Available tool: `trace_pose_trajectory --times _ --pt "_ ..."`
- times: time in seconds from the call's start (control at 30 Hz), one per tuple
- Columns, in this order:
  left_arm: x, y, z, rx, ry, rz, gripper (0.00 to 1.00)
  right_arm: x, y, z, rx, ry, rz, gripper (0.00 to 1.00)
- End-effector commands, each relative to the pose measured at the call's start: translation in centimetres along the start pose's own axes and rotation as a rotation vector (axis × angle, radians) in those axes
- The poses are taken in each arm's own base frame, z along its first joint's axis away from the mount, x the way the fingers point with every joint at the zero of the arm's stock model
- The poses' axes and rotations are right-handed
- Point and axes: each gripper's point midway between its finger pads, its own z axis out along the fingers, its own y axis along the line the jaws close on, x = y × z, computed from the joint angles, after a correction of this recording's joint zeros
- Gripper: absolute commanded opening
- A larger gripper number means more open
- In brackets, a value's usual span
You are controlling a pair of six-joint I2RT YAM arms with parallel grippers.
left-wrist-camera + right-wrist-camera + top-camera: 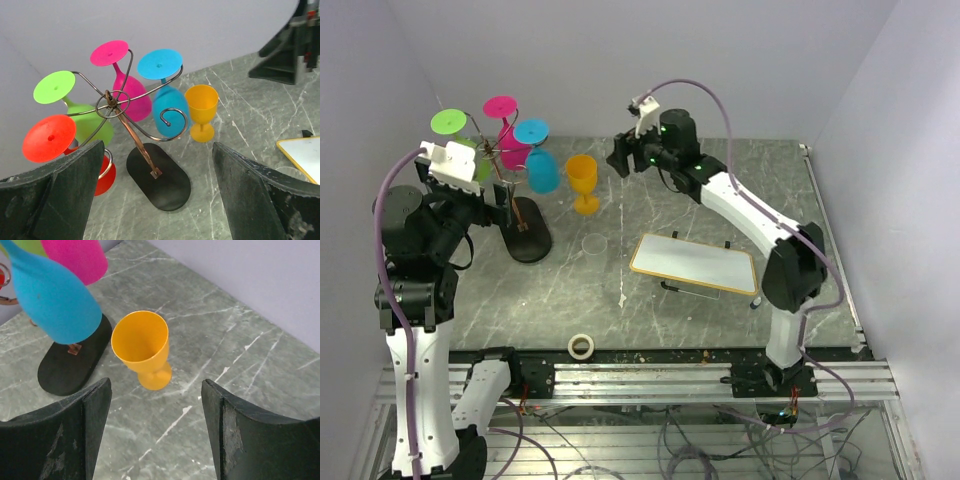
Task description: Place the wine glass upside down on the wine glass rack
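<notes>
The yellow glass [142, 345] stands upright on the table [240, 340] just beside the rack [159, 177], where four other glasses [127, 95] already hang inverted; grasping, flipping and hanging it are all left to do. The right gripper [155, 387] hovers to the right of it, jaws apart and empty, and the left gripper [157, 150] gapes wide facing the rack. No writing is legible.

Wine glass rack [530, 243]: stands on the worktop [770, 200], at its left.
Hung glasses [170, 112]: four, inverted on the rack's arms.
Wine glass [583, 183]: upright on the worktop, just right of the rack, apart from it.
Flat board [695, 262]: right of the rack, nearer.
Tape roll [581, 346]: well before the rack, at the near edge.
</notes>
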Motion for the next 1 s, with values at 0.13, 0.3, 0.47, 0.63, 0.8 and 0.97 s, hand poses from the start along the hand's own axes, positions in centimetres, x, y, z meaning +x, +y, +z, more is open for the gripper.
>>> trace_pose_trajectory --times 0.13,0.3,0.47,0.63,0.8,0.97 --pt "0.1 -0.9 0.2 0.051 -0.024 0.011 0.99 2.7 0.9 6.4 0.02 0.095 0.067 0.71" --pt "0.3 -1.1 0.2 0.063 -0.019 0.014 0.99 4.5 0.6 9.4 0.058 0.138 0.072 0.7" --pt "0.9 -1.5 0.3 0.084 -0.01 0.007 0.99 7.0 0.0 11.2 0.091 0.177 0.077 0.66" --pt "1.0 -1.5 0.5 0.087 -0.007 0.002 0.98 8.4 -0.6 11.8 0.115 0.205 0.068 0.54" --pt "0.8 -1.6 0.4 0.094 -0.013 -0.005 0.98 9.5 -0.8 11.1 0.131 0.236 0.057 0.41" --pt "0.9 -1.7 0.2 0.093 -0.015 -0.004 0.98 9.5 -0.7 9.3 0.128 0.247 0.042 0.31"
